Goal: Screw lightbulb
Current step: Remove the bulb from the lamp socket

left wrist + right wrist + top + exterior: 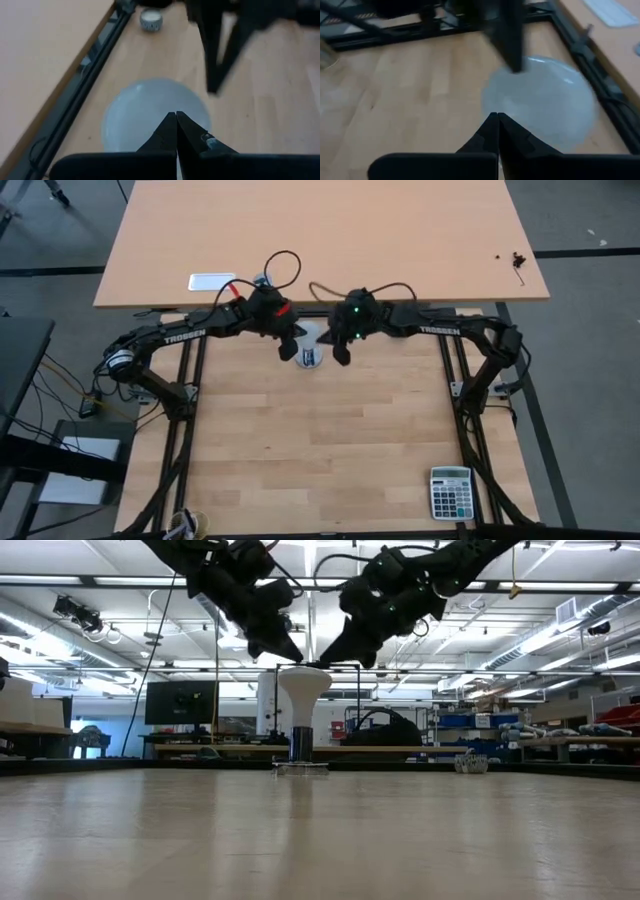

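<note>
While the lightbulb (pixel 303 690) stands upright on its narrow neck near the far edge of the wooden table (pixel 330 440), its wide white head faces up and its dark base (pixel 301 743) rests on a small flat plate (pixel 301 768). From above it sits midway between the two arms, just in front of the black frame rail (pixel 300 312). Neither arm holds it. The left gripper (pixel 288 350) hangs just over the bulb's head on one side, its two fingers (pixel 170 131) pressed tightly together on nothing. The right gripper (pixel 341 355) hangs on the other side at about the same height, also closed and empty, its fingers (pixel 492 129) meeting at the tips. In the level view both point down and inward toward the bulb's rim; whether they touch it I cannot tell. Beyond the rail a second, lighter tabletop (pixel 330 230) carries a white card (pixel 211 281). A calculator (pixel 451 492) lies at the near right corner, well apart from the bulb.
</note>
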Robot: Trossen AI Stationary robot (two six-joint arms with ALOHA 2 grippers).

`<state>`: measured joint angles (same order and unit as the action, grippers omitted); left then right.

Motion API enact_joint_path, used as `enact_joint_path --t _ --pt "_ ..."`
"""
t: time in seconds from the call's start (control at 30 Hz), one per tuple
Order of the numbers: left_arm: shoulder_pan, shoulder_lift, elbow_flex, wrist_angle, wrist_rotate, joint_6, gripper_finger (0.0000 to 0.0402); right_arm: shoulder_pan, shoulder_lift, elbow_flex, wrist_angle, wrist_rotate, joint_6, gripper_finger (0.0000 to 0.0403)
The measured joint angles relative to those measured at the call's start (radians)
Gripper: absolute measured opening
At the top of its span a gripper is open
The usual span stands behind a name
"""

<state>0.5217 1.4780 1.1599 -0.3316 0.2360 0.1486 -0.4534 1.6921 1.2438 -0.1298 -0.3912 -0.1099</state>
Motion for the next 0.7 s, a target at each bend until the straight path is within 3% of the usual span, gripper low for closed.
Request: enact_joint_path --t 0.2,0.7 --pt "0.002 0.0 0.0 0.044 0.04 -0.01 0.0 0.058 0.005 0.0 0.003 0.063 -0.025 0.0011" --pt "0.011 0.06 0.007 0.031 0.018 -0.017 0.0 0.025 0.054 0.0 0.01 0.121 -0.013 0.0011"
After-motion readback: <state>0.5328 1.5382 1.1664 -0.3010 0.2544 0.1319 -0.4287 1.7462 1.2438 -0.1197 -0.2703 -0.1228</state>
